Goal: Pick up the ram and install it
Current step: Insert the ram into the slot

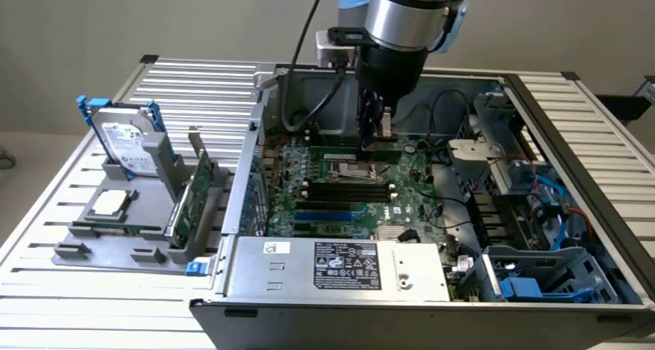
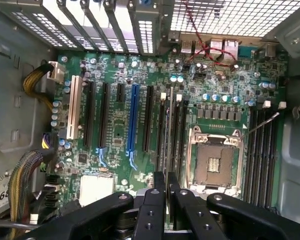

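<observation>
Motherboard (image 2: 121, 131) below; jaws nearly closed, pinching the ram (image 1: 334, 148).

Table (image 1: 195, 81): parts holder (image 1: 103, 252) w/ hard drive (image 1: 128, 143) at ext. view's left edge, PC case (image 1: 245, 183) to its right; gripper (image 1: 376, 141) inside case, over mobo (image 1: 409, 204).

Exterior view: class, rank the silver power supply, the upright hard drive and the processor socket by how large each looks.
1. silver power supply: clearly largest.
2. upright hard drive.
3. processor socket: smallest, though it looks farther back, so its true size is unsure.
</observation>
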